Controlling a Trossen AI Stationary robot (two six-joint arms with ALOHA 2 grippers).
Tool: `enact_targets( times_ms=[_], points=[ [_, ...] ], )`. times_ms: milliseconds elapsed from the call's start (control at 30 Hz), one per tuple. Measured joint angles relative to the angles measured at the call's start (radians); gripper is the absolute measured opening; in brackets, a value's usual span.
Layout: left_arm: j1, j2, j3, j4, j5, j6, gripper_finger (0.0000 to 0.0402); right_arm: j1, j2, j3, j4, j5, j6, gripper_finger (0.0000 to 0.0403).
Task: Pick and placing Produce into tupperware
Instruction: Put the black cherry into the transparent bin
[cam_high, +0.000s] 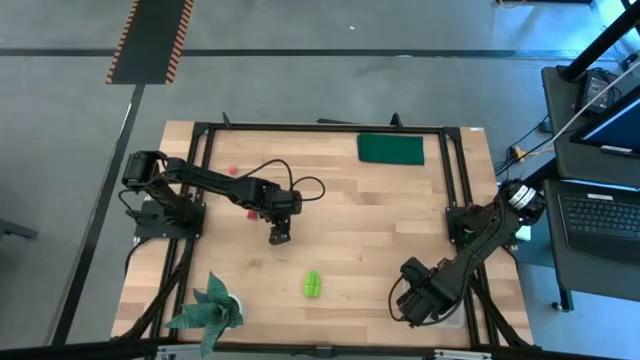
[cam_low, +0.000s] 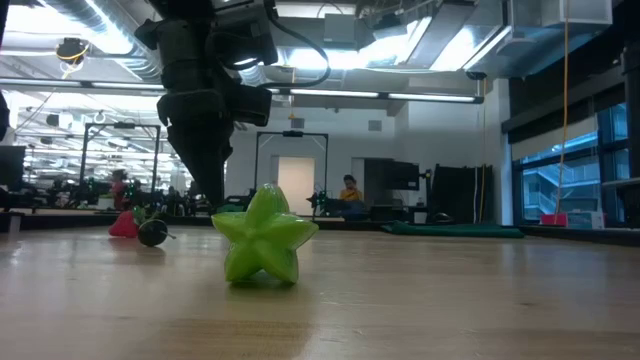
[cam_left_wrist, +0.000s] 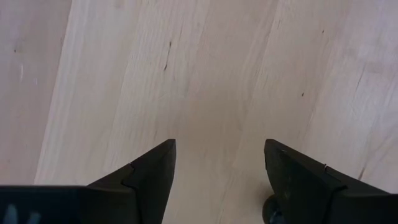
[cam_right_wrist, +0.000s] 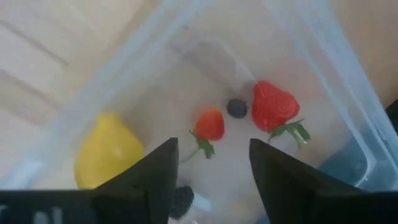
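No brands, labels or readable writing anywhere I can see. Wooden table (cam_high: 340, 215) carries everything; a flat dark green rectangle (cam_high: 390, 148) lies at its far edge, well away from both grippers, and a leafy potted plant (cam_high: 210, 310) sits at the near edge, on the left gripper's side. The clear tupperware (cam_right_wrist: 323, 68) lies directly under the right gripper (cam_right_wrist: 211, 168), at the table's near right corner. Inside it, ahead of my right fingers: a yellow lemon-like piece (cam_right_wrist: 109, 152), a larger red strawberry (cam_right_wrist: 273, 106), a smaller red berry (cam_right_wrist: 209, 124), a small dark berry (cam_right_wrist: 236, 108) between the two red ones, and another dark berry (cam_right_wrist: 180, 200) close to one fingertip. Right jaws stand moderately apart, nothing between them, hanging above the box contents. The bright green ridged star-shaped fruit (cam_high: 313, 284) lies on bare wood between the two grippers, nearer the left. Left gripper (cam_high: 279, 236) points down over bare board, jaws fairly wide, holding nothing. A red berry (cam_low: 124, 224) and a dark berry (cam_low: 152, 232) rest on the table just beside it.
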Motion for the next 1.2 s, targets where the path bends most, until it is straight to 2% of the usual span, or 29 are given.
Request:
enact_targets(
  times_ms=[133, 200, 267, 467, 600, 700, 867, 1000, 1200],
  points=[
    [0.0, 0.0, 0.0, 0.001, 0.0, 0.0, 0.0237, -0.016, -0.009, 0.013, -0.029, -0.092, -0.071, 0.0222],
    [0.0, 0.0, 0.0, 0.001, 0.0, 0.0, 0.0237, -0.037, -0.03, 0.049, -0.082, -0.065, -0.113, 0.0229],
    [0.0, 0.0, 0.0, 0.001, 0.0, 0.0, 0.0237, -0.063, -0.055, 0.095, -0.165, 0.027, -0.164, 0.0232],
    [0.0, 0.0, 0.0, 0.015, 0.0, 0.0, 0.0237, -0.164, -0.143, 0.228, -0.362, 0.397, -0.376, 0.0233],
    [0.0, 0.0, 0.0, 0.054, 0.0, -0.052, 0.0237, -0.251, -0.2, 0.271, -0.334, 0.605, -0.586, 0.0233],
    [0.0, 0.0, 0.0, 0.074, 0.0, -0.051, 0.0237, -0.327, -0.217, 0.285, -0.271, 0.694, -0.743, 0.0233],
    [-0.011, 0.0, 0.0, 0.058, 0.023, 0.14, 0.0237, -0.47, -0.217, 0.266, -0.103, 0.702, -1.018, 0.0233],
    [-0.041, 0.0, 0.0, -0.003, 0.101, 0.226, 0.0237, -0.585, -0.213, 0.215, 0.032, 0.627, -1.174, 0.0233],
    [-0.093, 0.0, 0.0, -0.105, 0.113, 0.315, 0.0237, -0.692, -0.213, 0.145, 0.119, 0.586, -1.225, 0.0233]
  ],
)
